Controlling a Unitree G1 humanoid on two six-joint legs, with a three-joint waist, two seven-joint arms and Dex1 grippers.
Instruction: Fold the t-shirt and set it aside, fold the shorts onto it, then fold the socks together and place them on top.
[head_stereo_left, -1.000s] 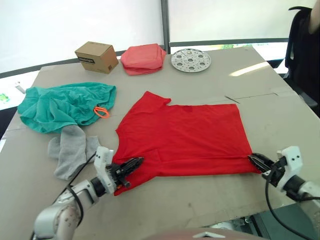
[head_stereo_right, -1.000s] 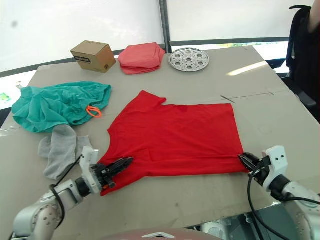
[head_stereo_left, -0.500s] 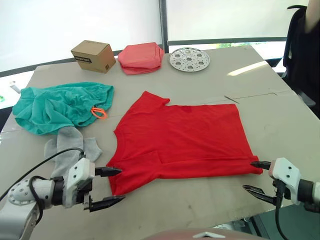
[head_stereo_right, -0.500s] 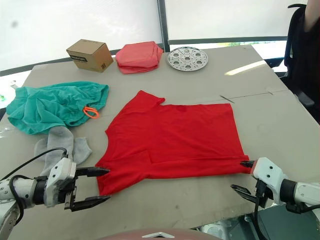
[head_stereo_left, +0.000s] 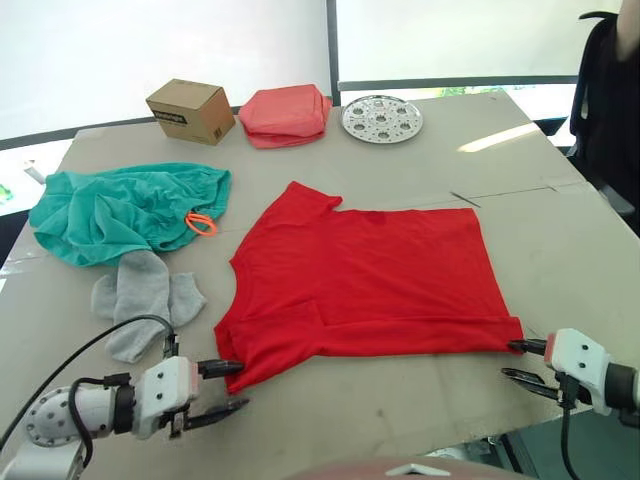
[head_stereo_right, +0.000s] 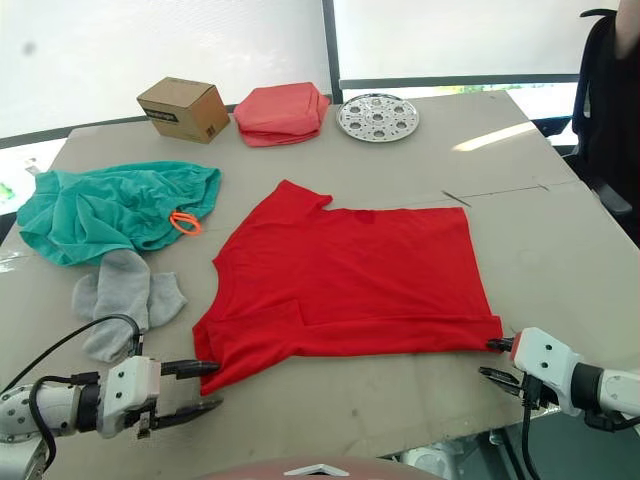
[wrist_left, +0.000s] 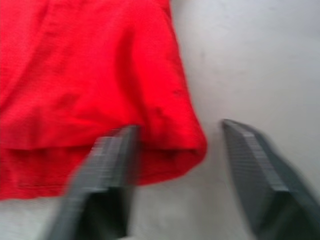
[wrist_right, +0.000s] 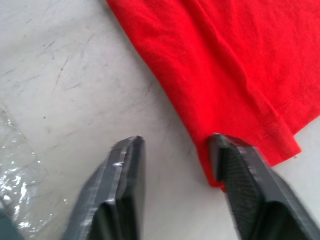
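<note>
The red t-shirt (head_stereo_left: 365, 280) lies flat in the middle of the table, folded lengthwise with one sleeve pointing to the far left. My left gripper (head_stereo_left: 222, 388) stands open at its near left corner, one finger touching the hem (wrist_left: 170, 150). At the near right corner (wrist_right: 260, 145) my right gripper (head_stereo_left: 525, 360) is open too, one finger against the cloth edge. The teal shorts (head_stereo_left: 125, 210) lie crumpled at the left with an orange loop. Just in front of them rest the grey socks (head_stereo_left: 140, 300).
At the table's far edge stand a cardboard box (head_stereo_left: 190, 110), a folded salmon-pink cloth bundle (head_stereo_left: 287, 115) and a round perforated metal plate (head_stereo_left: 382, 118). A dark chair (head_stereo_left: 610, 110) is at the far right. The table's near edge runs close under my right gripper.
Both grippers let go of the shirt's near corners, opened and drew back. Since then they have closed in on those corners again, still open. The camera shifted slightly.
</note>
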